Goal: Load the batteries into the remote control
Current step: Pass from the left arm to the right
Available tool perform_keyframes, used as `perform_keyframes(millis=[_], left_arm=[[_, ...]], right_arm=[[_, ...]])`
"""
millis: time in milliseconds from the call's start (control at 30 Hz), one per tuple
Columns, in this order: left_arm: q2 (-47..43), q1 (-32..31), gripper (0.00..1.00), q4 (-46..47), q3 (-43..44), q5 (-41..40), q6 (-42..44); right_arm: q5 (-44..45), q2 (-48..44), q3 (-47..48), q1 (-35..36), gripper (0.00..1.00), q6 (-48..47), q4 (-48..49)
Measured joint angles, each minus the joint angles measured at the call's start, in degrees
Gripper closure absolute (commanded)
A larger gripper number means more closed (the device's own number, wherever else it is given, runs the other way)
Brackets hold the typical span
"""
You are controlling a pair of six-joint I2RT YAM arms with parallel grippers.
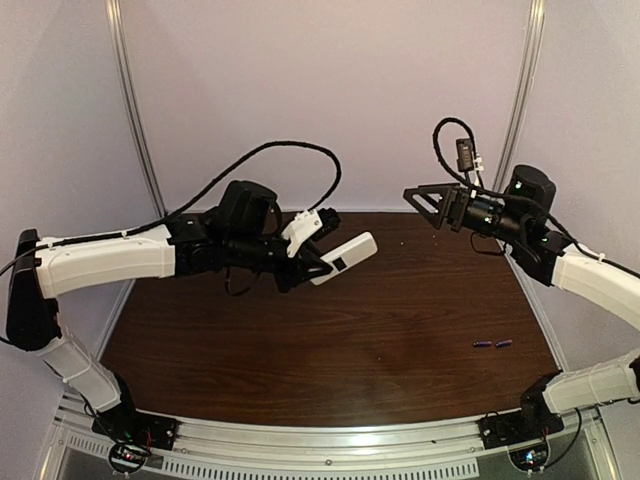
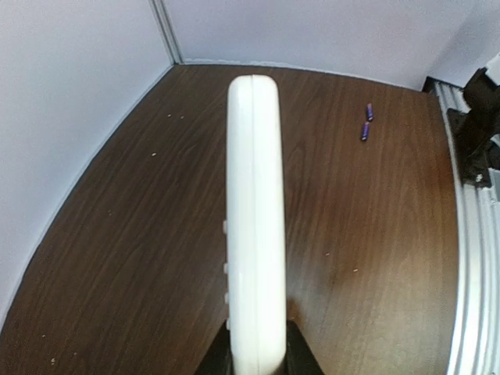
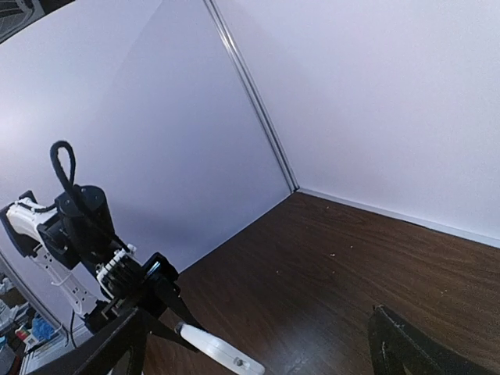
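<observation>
Remote [image 1: 345, 257] is off the table [image 1: 300, 350], clamped at its lower end by your left gripper [image 1: 322, 267]. It is held in the air over the rear middle of the wood, tilted up toward the right. From the left wrist you see it edge-on, with small buttons [image 2: 226, 267] poking out on its left side. The 2 batteries [image 1: 493, 344] lie on the table near the front right, nearly end to end, just beside each other and well apart from the remote. Your right gripper [image 1: 422, 206] hangs high at the rear right, jaws spread wide.
</observation>
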Motion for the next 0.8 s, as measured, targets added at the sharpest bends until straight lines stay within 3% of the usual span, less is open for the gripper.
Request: perform_keyframes(millis=[267,500,800], left_arm=[[-1.38,4.87,1.00,1.95,-0.15,20.74,-8.04],[-1.70,6.99,1.00,6.62,-1.25,30.38,-13.49],[-1.55,6.99,1.00,8.48,-1.25,37.99,-16.59]], right_arm=[[-11.13,5.95,0.46,0.46,0.00,-2.38,-2.40],[-17.25,4.39,0.48,3.41,0.02,-2.93,-2.05],[-23.28,9.25,0.92,7.87,0.22,-4.04,-3.17]])
